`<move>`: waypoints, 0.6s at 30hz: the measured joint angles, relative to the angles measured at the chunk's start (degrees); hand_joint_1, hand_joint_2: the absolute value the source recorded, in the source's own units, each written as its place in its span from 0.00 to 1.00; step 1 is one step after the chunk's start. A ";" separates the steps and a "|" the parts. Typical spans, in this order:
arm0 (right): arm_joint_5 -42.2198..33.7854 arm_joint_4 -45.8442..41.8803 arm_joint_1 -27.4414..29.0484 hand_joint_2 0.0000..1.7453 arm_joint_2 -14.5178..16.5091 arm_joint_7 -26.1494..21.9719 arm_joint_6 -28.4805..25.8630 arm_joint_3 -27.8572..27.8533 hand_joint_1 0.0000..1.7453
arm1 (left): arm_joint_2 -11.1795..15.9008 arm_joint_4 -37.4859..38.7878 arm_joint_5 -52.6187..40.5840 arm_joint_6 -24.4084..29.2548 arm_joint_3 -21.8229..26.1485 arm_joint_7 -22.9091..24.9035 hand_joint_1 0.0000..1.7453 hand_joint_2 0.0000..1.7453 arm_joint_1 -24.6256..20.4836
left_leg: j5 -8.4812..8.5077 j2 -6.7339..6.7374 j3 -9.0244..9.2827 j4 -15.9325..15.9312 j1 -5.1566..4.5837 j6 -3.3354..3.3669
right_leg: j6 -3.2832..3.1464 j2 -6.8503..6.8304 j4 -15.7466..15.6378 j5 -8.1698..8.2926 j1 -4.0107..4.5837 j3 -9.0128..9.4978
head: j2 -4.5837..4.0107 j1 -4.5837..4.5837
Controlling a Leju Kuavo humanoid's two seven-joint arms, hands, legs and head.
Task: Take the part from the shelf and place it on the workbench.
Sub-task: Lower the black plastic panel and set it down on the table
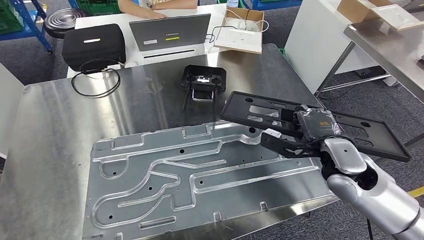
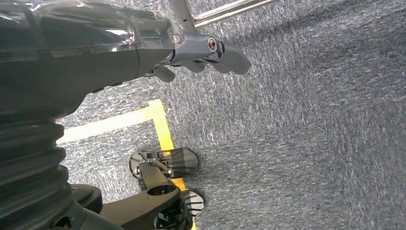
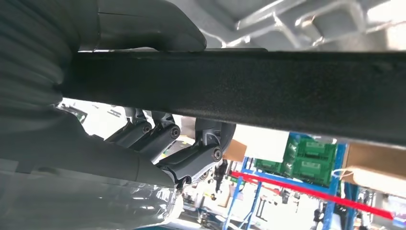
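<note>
Right hand near counter's front right corner, fingers over black flat part, thumb underneath: part held, clamped. Part off shelf, in air, one end over counter, rest overhanging right edge; tilted, not set down. Pickup done; lowering and release left. Left hand hangs over carpet floor, holds nothing; fingers hard to judge. Big metal plate fills near counter. Farther: black controller, cable loop, laptop.
</note>
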 joint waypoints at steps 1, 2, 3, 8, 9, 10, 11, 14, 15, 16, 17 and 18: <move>0.07 0.16 -0.14 1.00 -0.01 0.00 0.11 0.55 1.00 | -0.01 0.00 -0.01 0.00 0.00 0.00 0.00 1.00 0.00 | 0.00 0.01 0.00 0.00 0.00 0.00 | 0.00 0.01 0.00 0.00 0.00 0.00 | 0.00 0.00; 0.13 0.33 -0.30 1.00 -0.02 0.00 0.25 1.11 1.00 | -0.02 0.00 -0.02 0.00 0.00 0.00 0.00 1.00 0.00 | 0.00 0.01 0.00 0.00 0.00 0.01 | 0.00 0.01 0.00 0.00 0.00 0.00 | 0.00 0.00; 0.26 0.49 -0.47 1.00 -0.03 0.00 0.46 1.64 1.00 | -0.03 0.00 -0.04 0.00 0.00 0.00 0.00 1.00 0.00 | 0.00 0.01 0.00 0.00 0.00 0.01 | 0.00 0.02 -0.01 0.00 0.00 0.00 | 0.00 -0.01; 2.09 1.14 -1.10 1.00 -0.01 -0.05 2.87 4.07 1.00 | -0.13 0.00 -0.32 -0.17 -0.02 -0.01 0.00 1.00 0.00 | -0.01 -0.01 0.00 0.00 0.00 0.01 | 0.00 0.02 -0.01 0.00 0.00 0.00 | 0.00 -0.01; 2.39 1.23 -1.16 1.00 0.01 -0.07 3.21 4.37 1.00 | -0.13 0.00 -0.36 -0.19 -0.02 -0.02 0.00 1.00 0.00 | -0.01 -0.01 0.00 0.00 0.00 0.01 | 0.00 0.02 -0.01 0.00 0.00 0.00 | 0.00 -0.01; 2.55 1.29 -1.20 1.00 0.03 -0.09 3.39 4.57 1.00 | -0.14 0.00 -0.38 -0.20 -0.02 -0.02 0.00 1.00 0.00 | -0.01 -0.01 0.00 0.00 0.00 0.01 | 0.00 0.02 -0.01 0.00 0.00 0.00 | 0.00 -0.01; 2.57 1.29 -1.21 1.00 0.03 -0.09 3.41 4.59 1.00 | -0.14 0.00 -0.39 -0.20 -0.02 -0.02 0.00 1.00 0.00 | -0.01 -0.01 0.00 0.00 0.00 0.01 | 0.00 0.02 -0.01 0.00 0.00 0.00 | 0.00 -0.01; 3.14 1.57 -1.42 1.00 0.09 -0.14 3.95 5.24 1.00 | -0.15 0.00 -0.48 -0.19 -0.02 -0.02 0.00 1.00 -0.01 | -0.01 -0.01 0.00 0.00 0.00 0.01 | 0.00 0.03 -0.01 0.00 0.00 0.00 | 0.00 0.00; 3.83 1.94 -1.58 1.00 0.17 -0.26 4.50 5.99 1.00 | -0.22 -0.01 -0.58 -0.18 -0.02 -0.02 0.00 1.00 -0.01 | -0.01 -0.02 0.00 0.00 0.00 0.01 | 0.00 0.03 -0.01 0.00 0.00 0.00 | 0.00 -0.01; 4.78 2.45 -1.80 1.00 0.32 -0.43 5.09 6.96 1.00 | -0.30 -0.01 -0.72 -0.18 -0.02 -0.02 0.00 1.00 -0.03 | -0.01 -0.02 0.00 0.00 0.00 0.01 | 0.00 0.03 -0.01 0.00 0.00 0.00 | 0.00 -0.01; 5.75 2.95 -2.01 1.00 0.48 -0.63 5.54 7.87 1.00 | -0.38 -0.02 -0.84 -0.18 -0.02 -0.01 0.00 1.00 -0.04 | -0.01 -0.03 0.00 0.00 0.00 0.01 | 0.00 0.03 -0.01 0.00 0.00 0.00 | 0.00 -0.01; 6.78 3.50 -2.24 1.00 0.63 -0.87 5.89 8.76 1.00 | -0.45 -0.02 -0.95 -0.18 -0.02 -0.01 0.00 1.00 -0.05 | -0.01 -0.03 0.01 0.00 0.00 0.01 | 0.00 0.03 -0.01 0.00 0.00 0.00 | 0.00 -0.01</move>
